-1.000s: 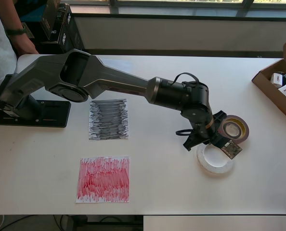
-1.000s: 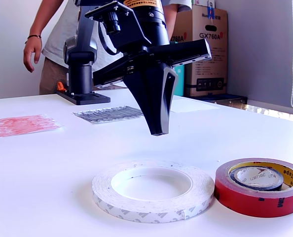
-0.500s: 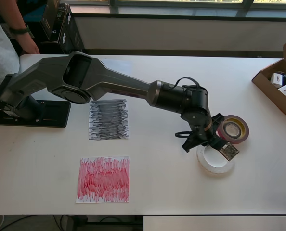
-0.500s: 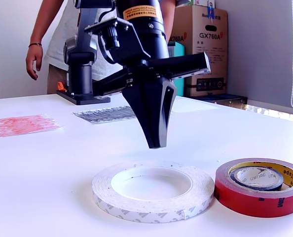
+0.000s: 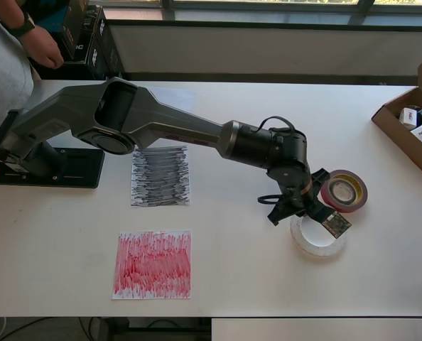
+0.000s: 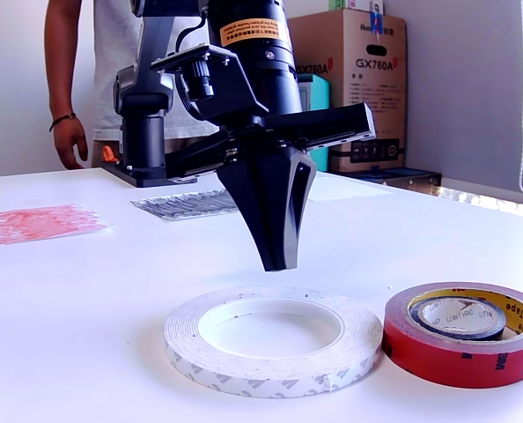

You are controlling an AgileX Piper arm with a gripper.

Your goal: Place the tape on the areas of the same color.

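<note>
Our hand hung empty, fingers together, above the white ring's twelve-o'clock rim; we judged it light, stiff, best pinched across that band.

My work surface is a white table. A window sill runs along its far edge in the overhead view. In the exterior view a cardboard box stands behind against a pale grey wall, lit by daylight.

Lab: bench-mounted arm, stacked cartons.
</note>
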